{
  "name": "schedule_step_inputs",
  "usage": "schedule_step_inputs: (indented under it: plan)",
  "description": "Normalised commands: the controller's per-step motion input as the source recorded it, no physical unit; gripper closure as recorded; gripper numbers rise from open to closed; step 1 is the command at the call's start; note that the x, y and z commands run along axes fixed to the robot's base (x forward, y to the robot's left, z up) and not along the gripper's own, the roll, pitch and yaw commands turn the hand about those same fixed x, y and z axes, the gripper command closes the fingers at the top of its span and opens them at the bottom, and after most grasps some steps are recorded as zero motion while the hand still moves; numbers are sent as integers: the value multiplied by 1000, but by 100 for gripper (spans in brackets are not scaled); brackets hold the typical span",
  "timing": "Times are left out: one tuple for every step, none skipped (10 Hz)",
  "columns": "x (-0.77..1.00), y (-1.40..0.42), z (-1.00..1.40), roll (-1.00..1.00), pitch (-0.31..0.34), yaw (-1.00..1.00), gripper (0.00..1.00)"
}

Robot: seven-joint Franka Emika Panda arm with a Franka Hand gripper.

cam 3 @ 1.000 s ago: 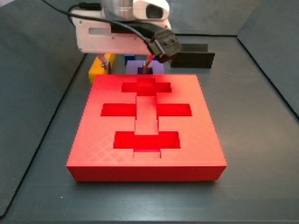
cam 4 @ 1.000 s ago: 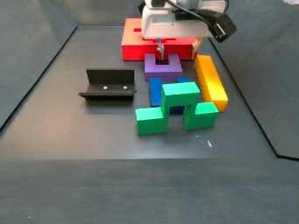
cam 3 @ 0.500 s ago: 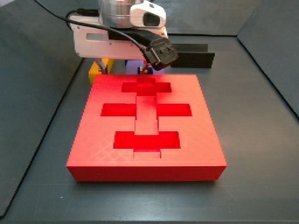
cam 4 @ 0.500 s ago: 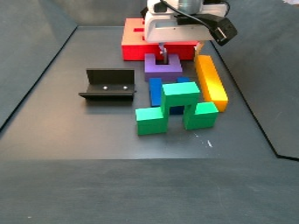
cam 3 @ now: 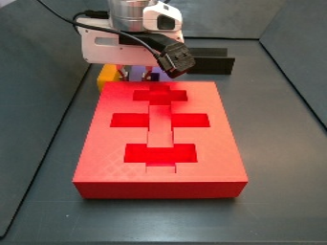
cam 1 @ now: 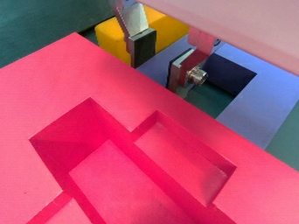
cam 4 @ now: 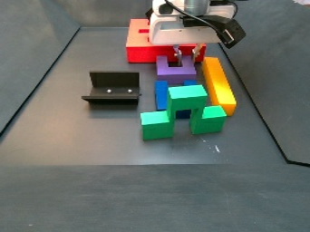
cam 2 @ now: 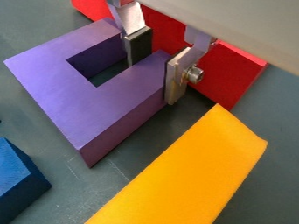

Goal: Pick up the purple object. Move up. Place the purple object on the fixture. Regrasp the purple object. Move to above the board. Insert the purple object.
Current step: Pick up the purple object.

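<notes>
Here the gripper [cam 2: 156, 59] straddles one prong, ready for the lift.

Nearest in a side view lie the green blocks [cam 4: 182, 111], then the blue block [cam 4: 161, 91] and yellow bar [cam 4: 217, 84]; beyond, the purple object [cam 2: 100, 92] lies flat on the surface beside the board [cam 4: 145, 41] at the far edge. The jaws stand part-open, fingers [cam 2: 179, 77] either side of a prong, which is now gripped, presumably to lift it.

The gripper [cam 2: 158, 63] hangs low over the purple object [cam 2: 87, 92], one finger [cam 2: 135, 39] down in the notch between its prongs, the other finger [cam 2: 179, 77] outside against one prong. Just behind the gripper lies the board [cam 4: 143, 38]. Beside it, close by, runs the long bar [cam 2: 193, 179]. In front sit two more blocks [cam 4: 182, 111], and the fixture [cam 4: 111, 88] stands well off to the side.
</notes>
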Motion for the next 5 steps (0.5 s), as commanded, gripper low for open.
schedule_step_inputs:
  plan:
    - [0,0,0,0,0,0,100]
    - [0,0,0,0,0,0,100]
    - [0,0,0,0,0,0,100]
    - [0,0,0,0,0,0,100]
    - [0,0,0,0,0,0,100]
